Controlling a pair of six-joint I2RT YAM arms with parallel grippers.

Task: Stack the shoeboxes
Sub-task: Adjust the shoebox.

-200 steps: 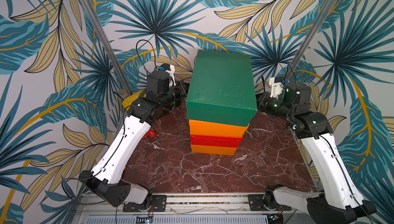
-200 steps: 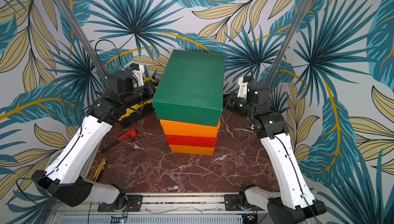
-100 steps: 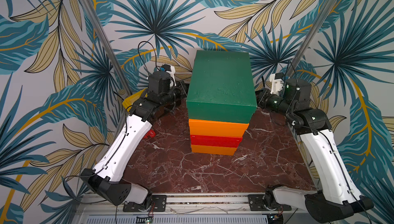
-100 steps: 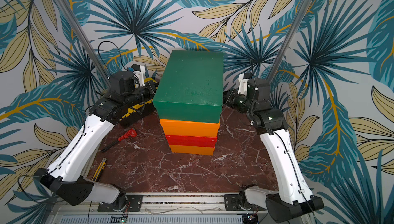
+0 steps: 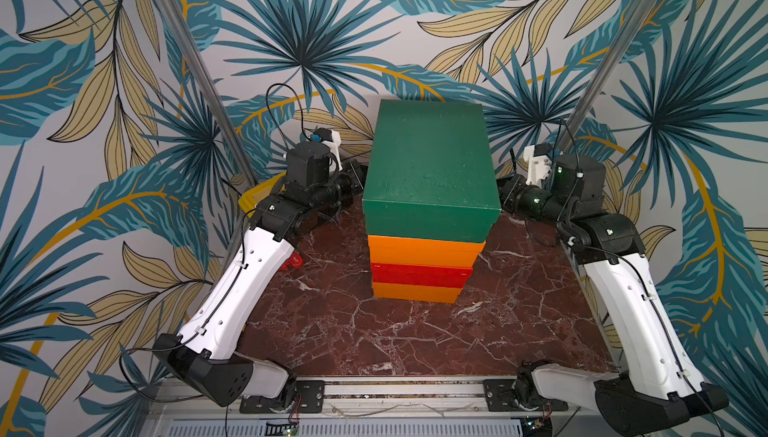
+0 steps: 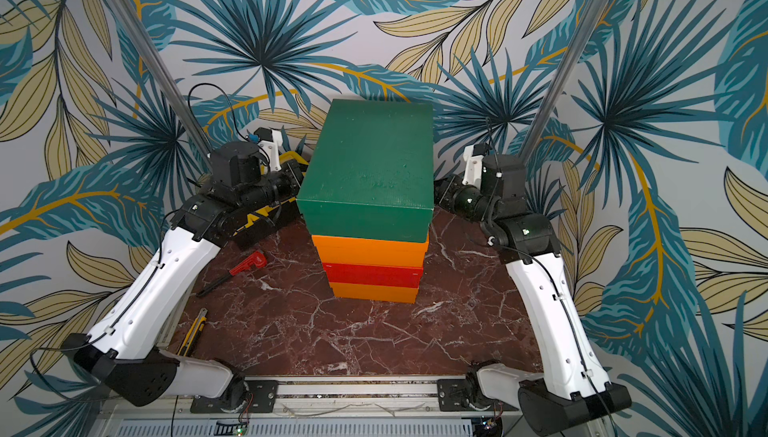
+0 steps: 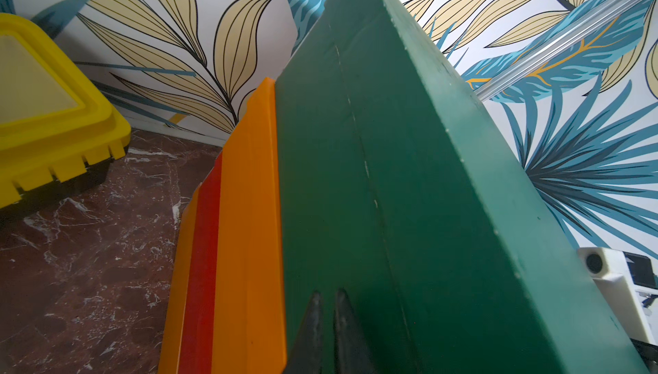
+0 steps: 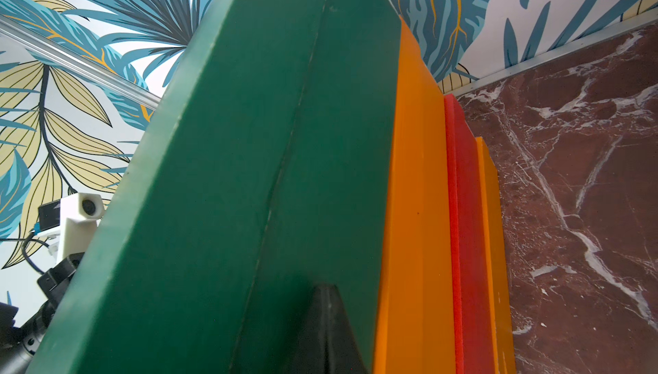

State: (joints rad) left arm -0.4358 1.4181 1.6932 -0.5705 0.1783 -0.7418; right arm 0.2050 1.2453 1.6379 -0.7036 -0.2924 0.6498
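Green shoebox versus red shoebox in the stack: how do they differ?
The green shoebox tops the stack; the red shoebox lies lower, between the upper orange shoebox and the lower orange shoebox. The green shoebox shows its whole lid; the red shoebox shows only side faces. Both are plain rectangular boxes.

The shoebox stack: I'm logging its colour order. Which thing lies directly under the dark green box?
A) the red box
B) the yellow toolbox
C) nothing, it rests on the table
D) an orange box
D: in a top view the dark green box sits straight on an orange box, and the red box lies one layer lower.
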